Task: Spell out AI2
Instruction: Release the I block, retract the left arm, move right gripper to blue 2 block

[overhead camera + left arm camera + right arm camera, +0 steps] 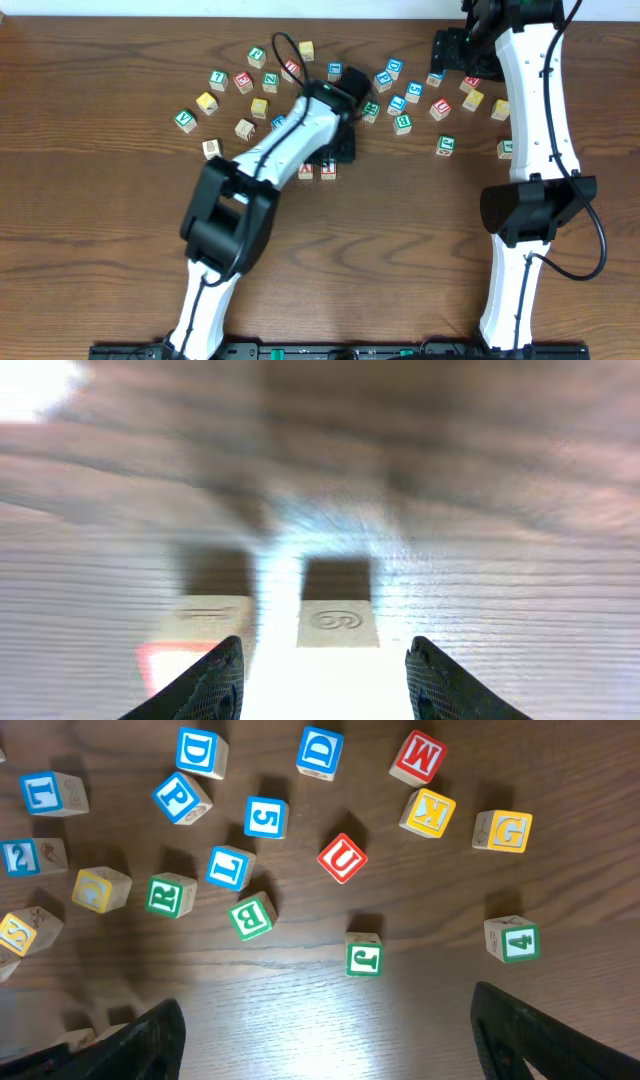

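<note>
- Two blocks, the red-lettered pair [316, 170], lie side by side just below the left end effector [335, 152] in the overhead view. Their letters are too small to read surely.
- Left of the left end effector, loose letter blocks are scattered on the wooden desk [100, 250]. Among them are a green block [185, 121], a yellow block [207, 101] and a tan block [211, 148], all well apart from it.
- At the left end effector, the wrist view is blurred. The dark fingers [215, 682] are spread, released, with nothing pinched. A pale block with a ring carved on top [338, 622] sits just ahead, in line with the gap. A red-edged block [190, 645] sits beside it, with a narrow gap between the two.
- Right of the left end effector lies a second scatter of blocks. It includes a blue 5 block [22, 856], a red U block [342, 858], a green J block [364, 958] and a green 4 block [512, 939].
- Far right of the left end effector, up near the desk's back edge, the right end effector [322, 1005] hangs above that scatter. It is released, its fingers wide apart and touching no block.
</note>
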Robot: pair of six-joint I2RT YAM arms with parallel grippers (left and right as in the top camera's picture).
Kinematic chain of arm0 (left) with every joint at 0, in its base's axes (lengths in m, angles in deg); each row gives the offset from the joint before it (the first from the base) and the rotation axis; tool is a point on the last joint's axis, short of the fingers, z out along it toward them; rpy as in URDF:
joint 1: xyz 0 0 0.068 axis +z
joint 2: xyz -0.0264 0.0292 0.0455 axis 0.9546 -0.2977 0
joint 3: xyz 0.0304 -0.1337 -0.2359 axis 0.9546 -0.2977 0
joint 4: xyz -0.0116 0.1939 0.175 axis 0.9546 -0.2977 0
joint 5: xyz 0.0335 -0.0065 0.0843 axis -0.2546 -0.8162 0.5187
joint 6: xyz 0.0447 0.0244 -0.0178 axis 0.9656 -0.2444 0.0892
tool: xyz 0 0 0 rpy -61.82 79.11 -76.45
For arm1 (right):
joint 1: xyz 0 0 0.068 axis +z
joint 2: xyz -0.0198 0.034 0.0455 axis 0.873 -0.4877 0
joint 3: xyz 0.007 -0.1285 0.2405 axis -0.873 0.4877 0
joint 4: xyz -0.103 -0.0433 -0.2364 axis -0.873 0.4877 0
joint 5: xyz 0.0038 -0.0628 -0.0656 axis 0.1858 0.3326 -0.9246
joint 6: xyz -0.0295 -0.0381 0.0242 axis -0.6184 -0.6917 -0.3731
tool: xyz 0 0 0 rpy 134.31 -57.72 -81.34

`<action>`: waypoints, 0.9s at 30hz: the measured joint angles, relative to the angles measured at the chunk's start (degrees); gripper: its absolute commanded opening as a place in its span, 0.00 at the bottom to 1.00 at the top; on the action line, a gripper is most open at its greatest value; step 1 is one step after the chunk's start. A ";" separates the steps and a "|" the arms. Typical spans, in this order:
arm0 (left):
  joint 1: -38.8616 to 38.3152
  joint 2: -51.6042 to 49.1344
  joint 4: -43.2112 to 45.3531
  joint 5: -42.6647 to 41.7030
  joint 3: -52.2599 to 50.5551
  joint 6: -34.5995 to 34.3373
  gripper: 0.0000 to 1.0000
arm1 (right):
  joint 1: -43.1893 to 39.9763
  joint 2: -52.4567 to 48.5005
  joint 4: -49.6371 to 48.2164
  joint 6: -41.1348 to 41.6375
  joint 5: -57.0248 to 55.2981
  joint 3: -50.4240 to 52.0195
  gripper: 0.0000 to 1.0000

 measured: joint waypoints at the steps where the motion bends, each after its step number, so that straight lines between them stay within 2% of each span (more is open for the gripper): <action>1: 0.68 1.16 0.04 -0.02 0.00 0.35 0.51 | 0.00 0.00 -0.02 0.00 0.00 0.00 0.86; 14: 12.87 21.70 -0.48 0.07 1.29 5.75 0.51 | 3.10 0.00 -5.18 0.00 2.84 0.00 0.83; 21: 19.26 23.56 -3.13 0.04 1.38 7.48 0.51 | 9.03 0.00 -9.86 0.00 3.80 0.00 0.82; 27: 26.88 23.56 -3.96 0.04 1.38 8.81 0.52 | 13.35 -0.28 -18.71 0.07 6.43 0.02 0.83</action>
